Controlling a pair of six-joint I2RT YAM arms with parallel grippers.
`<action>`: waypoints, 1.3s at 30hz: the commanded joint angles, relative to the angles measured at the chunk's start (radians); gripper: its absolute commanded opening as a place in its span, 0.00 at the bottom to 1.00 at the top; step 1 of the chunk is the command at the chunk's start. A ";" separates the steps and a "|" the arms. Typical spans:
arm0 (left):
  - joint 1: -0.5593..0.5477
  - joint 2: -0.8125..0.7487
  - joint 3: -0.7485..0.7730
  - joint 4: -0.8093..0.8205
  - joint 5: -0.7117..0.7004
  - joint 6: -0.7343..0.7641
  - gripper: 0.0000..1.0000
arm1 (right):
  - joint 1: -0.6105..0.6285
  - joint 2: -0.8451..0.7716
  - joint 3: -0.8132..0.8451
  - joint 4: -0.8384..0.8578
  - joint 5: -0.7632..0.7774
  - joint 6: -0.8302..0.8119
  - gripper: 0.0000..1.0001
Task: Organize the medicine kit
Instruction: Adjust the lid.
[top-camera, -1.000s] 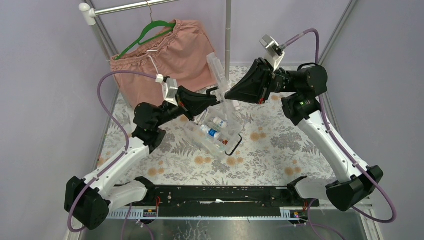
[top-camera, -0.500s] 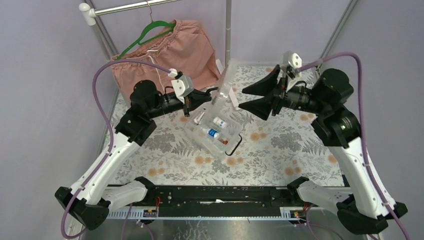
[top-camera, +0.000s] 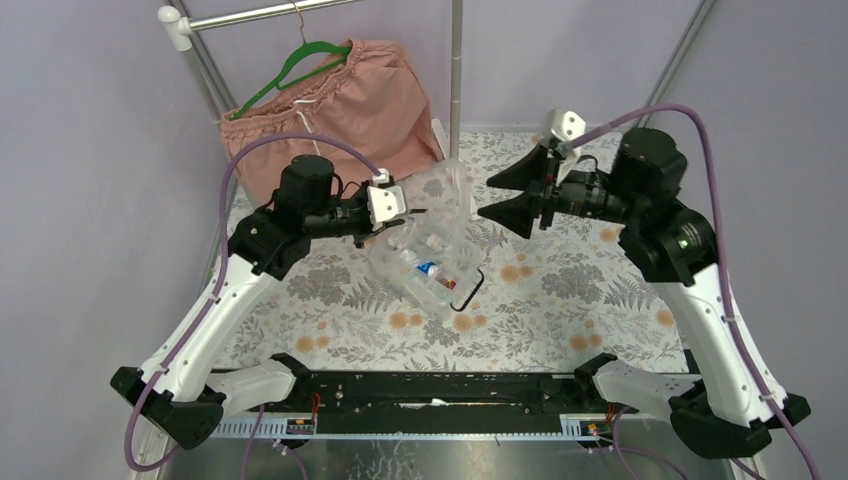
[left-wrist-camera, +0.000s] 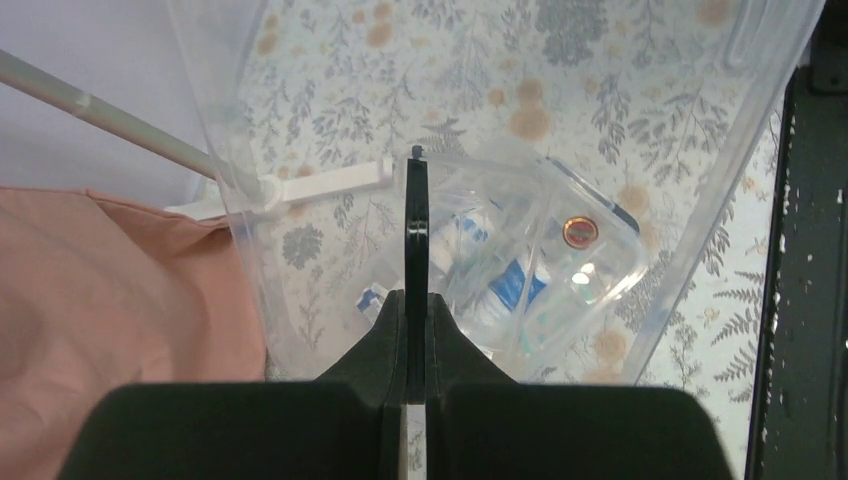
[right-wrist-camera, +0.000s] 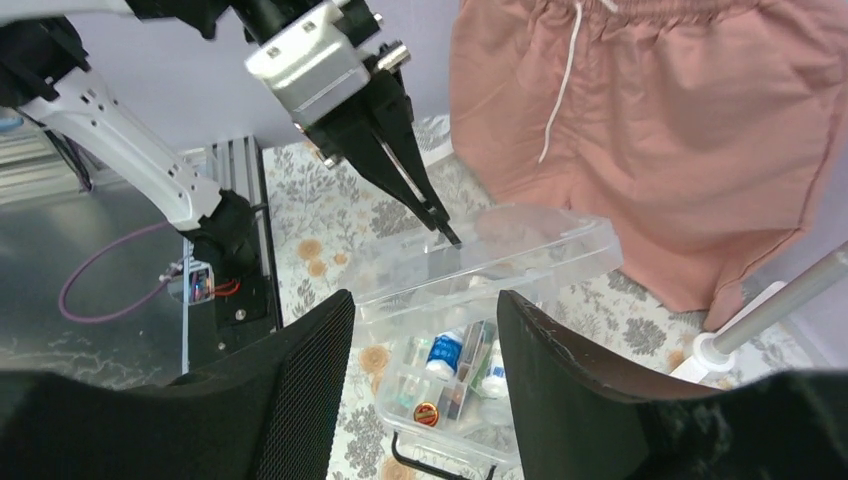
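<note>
The medicine kit, a clear box (top-camera: 442, 288) with a black handle (top-camera: 476, 290), sits mid-table with small bottles (top-camera: 428, 268) inside. Its clear lid (top-camera: 447, 192) hangs tilted, half down over the box. My left gripper (top-camera: 425, 212) is shut, its thin tips gripping the lid's black handle, which shows between them. In the left wrist view the shut left gripper (left-wrist-camera: 415, 200) points through the lid (left-wrist-camera: 650, 120) at the bottles and a red cap (left-wrist-camera: 580, 232). My right gripper (top-camera: 485, 197) stands open just right of the lid, apart from it, and its open jaws (right-wrist-camera: 422, 300) frame the box (right-wrist-camera: 450, 405).
Pink shorts (top-camera: 340, 105) hang on a green hanger (top-camera: 300, 62) from a rack at the back left. The rack's upright pole (top-camera: 455, 70) stands just behind the box, with its white foot (left-wrist-camera: 310, 185) on the floral cloth (top-camera: 560, 290).
My right gripper opened, let go of the lid and drew back to the right. The lid swung from upright down towards the box, the shut left gripper following it.
</note>
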 joint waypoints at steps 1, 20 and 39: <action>-0.015 0.001 0.040 -0.097 -0.011 0.113 0.00 | 0.008 0.048 -0.046 0.007 -0.062 -0.062 0.61; -0.083 0.056 0.078 -0.238 0.039 0.216 0.00 | 0.248 0.053 -0.422 0.293 0.111 -0.435 0.59; -0.095 0.055 0.072 -0.251 0.049 0.253 0.00 | 0.335 0.144 -0.461 0.375 0.181 -0.490 0.55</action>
